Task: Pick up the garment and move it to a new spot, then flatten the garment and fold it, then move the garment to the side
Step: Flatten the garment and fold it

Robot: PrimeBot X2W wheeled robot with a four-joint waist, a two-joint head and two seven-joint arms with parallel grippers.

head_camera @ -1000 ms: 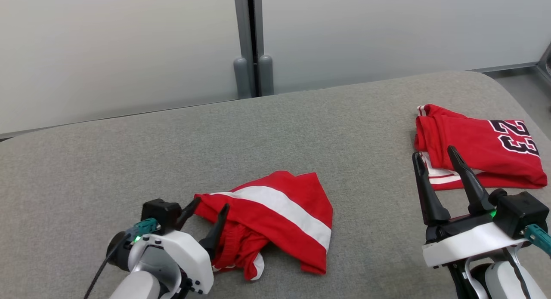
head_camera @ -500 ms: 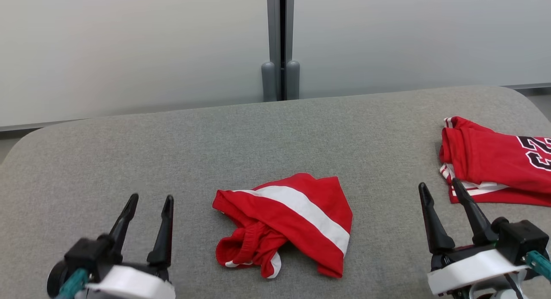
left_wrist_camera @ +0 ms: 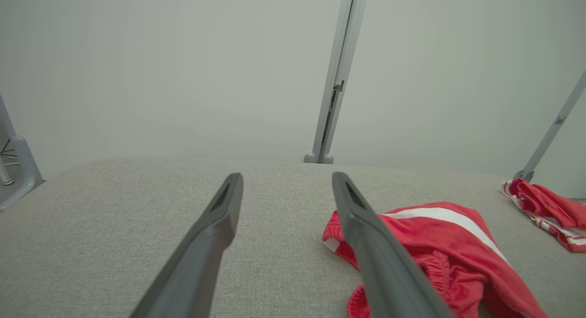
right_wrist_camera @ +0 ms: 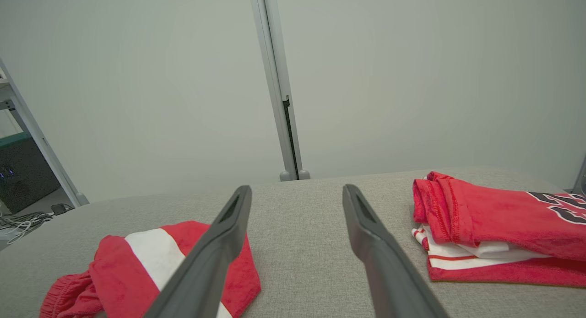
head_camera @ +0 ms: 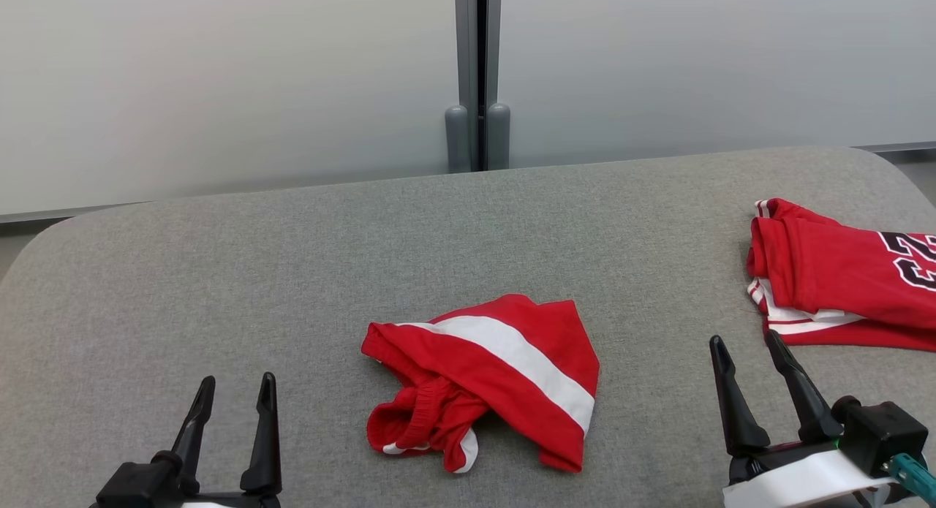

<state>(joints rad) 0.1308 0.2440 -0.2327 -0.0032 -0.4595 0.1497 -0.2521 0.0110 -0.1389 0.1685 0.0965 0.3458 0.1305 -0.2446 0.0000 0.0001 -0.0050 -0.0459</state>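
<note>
The garment (head_camera: 486,380) is a crumpled red piece with a white stripe, lying at the front middle of the grey cushioned surface (head_camera: 292,259). It shows to the right of my fingers in the left wrist view (left_wrist_camera: 435,245) and at lower left in the right wrist view (right_wrist_camera: 151,263). My left gripper (head_camera: 235,387) stands open at the lower left, well left of the garment, holding nothing. At the lower right my right gripper (head_camera: 747,345) is open too, empty, between the garment and a folded red jersey (head_camera: 841,274).
The folded red jersey (right_wrist_camera: 494,226) with black numbers and white trim lies at the right edge of the surface. Pale wall panels with a grey post (head_camera: 477,77) stand behind it. Bare grey fabric spreads to the left and behind the garment.
The left gripper drew back left and slightly up from the garment's left edge, and now stands open and clear. The camera turned, shifting the whole picture right. The garment lies still.
</note>
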